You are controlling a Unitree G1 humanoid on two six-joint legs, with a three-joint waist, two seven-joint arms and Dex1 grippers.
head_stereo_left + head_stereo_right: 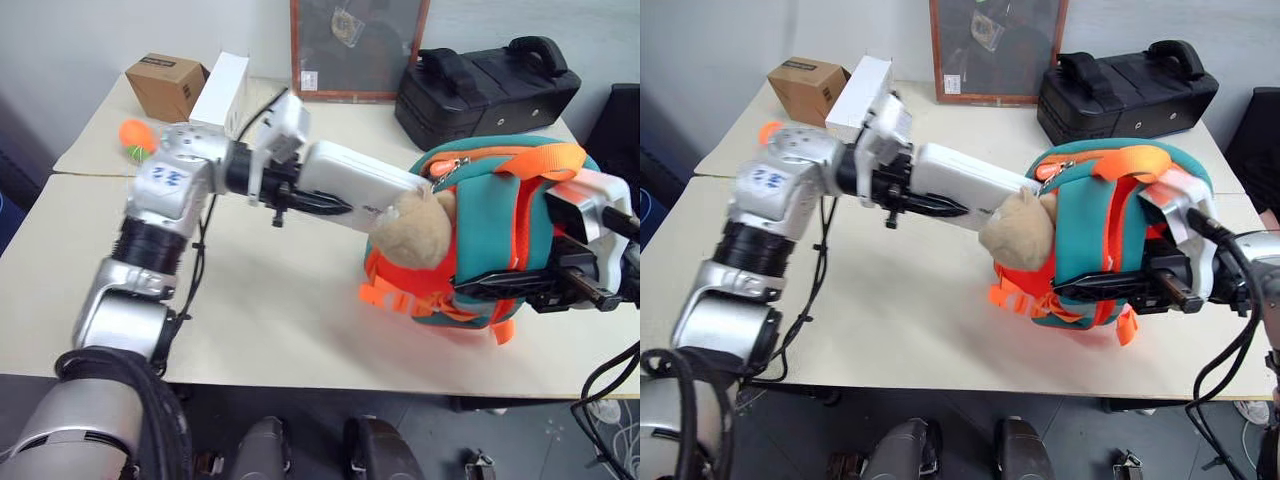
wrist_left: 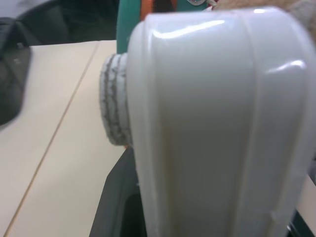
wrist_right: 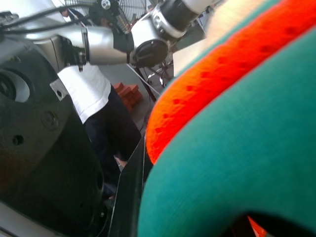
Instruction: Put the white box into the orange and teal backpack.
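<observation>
Right tool (image 1: 500, 287): pressed together on the teal strap of the orange and teal backpack (image 1: 500, 215); the bag is thus held upright on the desk (image 1: 290, 320)
Left tool (image 1: 325, 205): the white box (image 1: 360, 185) is pinched between its fingers and carried clear of the desk; the far end is brought up against the bag's top, beside the plush toy (image 1: 420, 230)
Progress: box lifted and presented at the bag; insertion and release judged still to be done
Hidden: the bag's opening cannot be made out; whether the box end has entered is masked by the toy; the box's lettering cannot be read
</observation>
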